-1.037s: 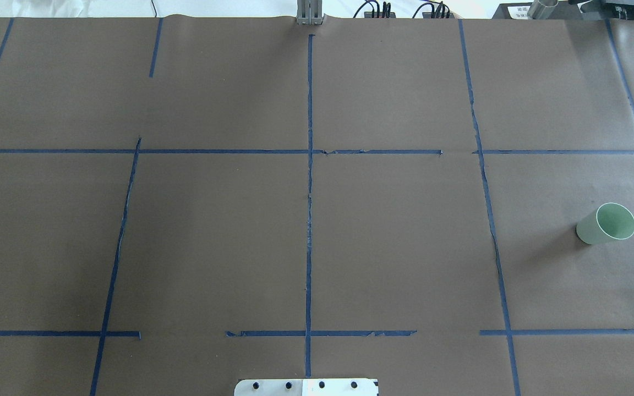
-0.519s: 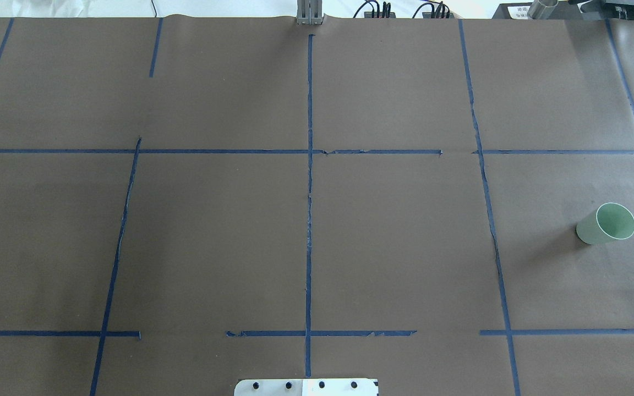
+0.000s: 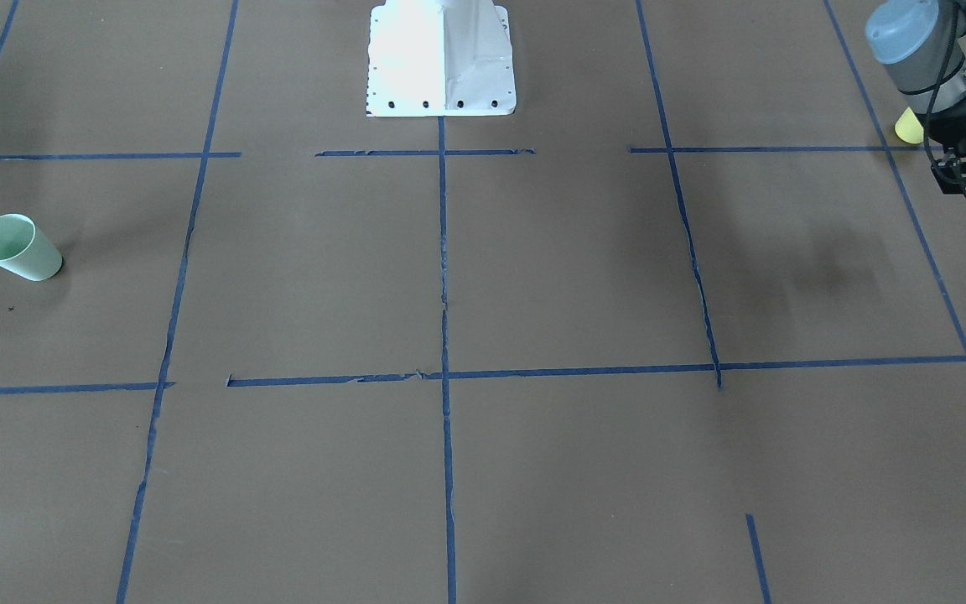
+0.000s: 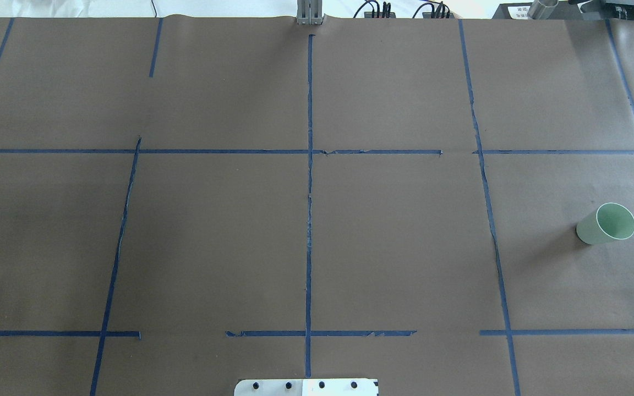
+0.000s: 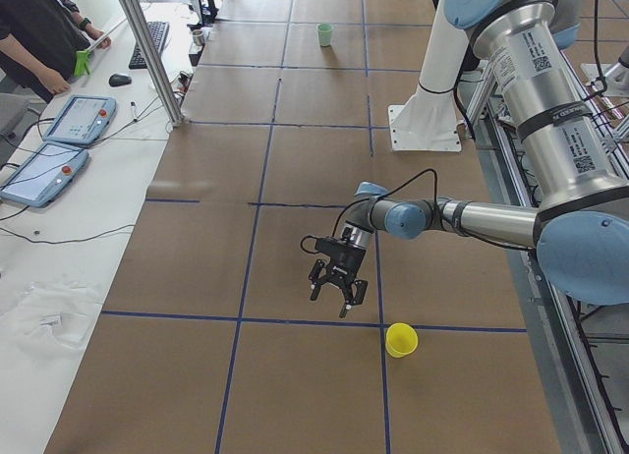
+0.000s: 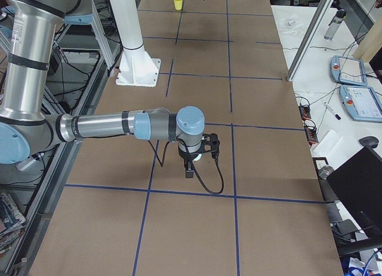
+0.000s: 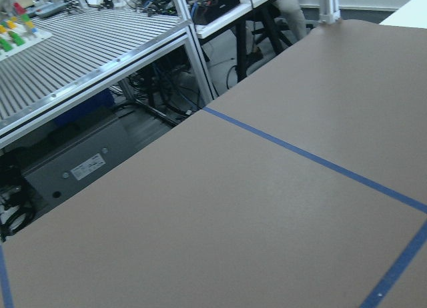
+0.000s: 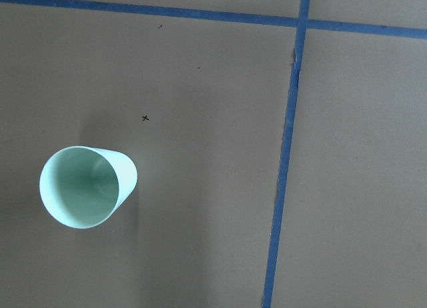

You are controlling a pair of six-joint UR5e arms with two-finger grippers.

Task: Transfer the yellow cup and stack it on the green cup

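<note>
The yellow cup (image 5: 401, 340) stands upright, mouth up, near the table's left end; in the front-facing view only part of the yellow cup (image 3: 907, 127) shows behind my left arm. My left gripper (image 5: 334, 300) hangs open and empty above the paper, beside that cup and clear of it, and the same left gripper (image 3: 958, 186) shows at the right edge of the front-facing view. The green cup (image 4: 606, 224) stands upright at the far right end; the green cup (image 8: 87, 186) lies lower left in the right wrist view. My right gripper (image 6: 190, 168) hovers near it; it is open and empty.
Brown paper with blue tape lines (image 4: 309, 220) covers the table. The white robot base (image 3: 441, 59) sits at the near middle edge. A person (image 5: 39, 31) stands at a side table with tablets (image 5: 74, 120), behind a metal post (image 5: 152, 51).
</note>
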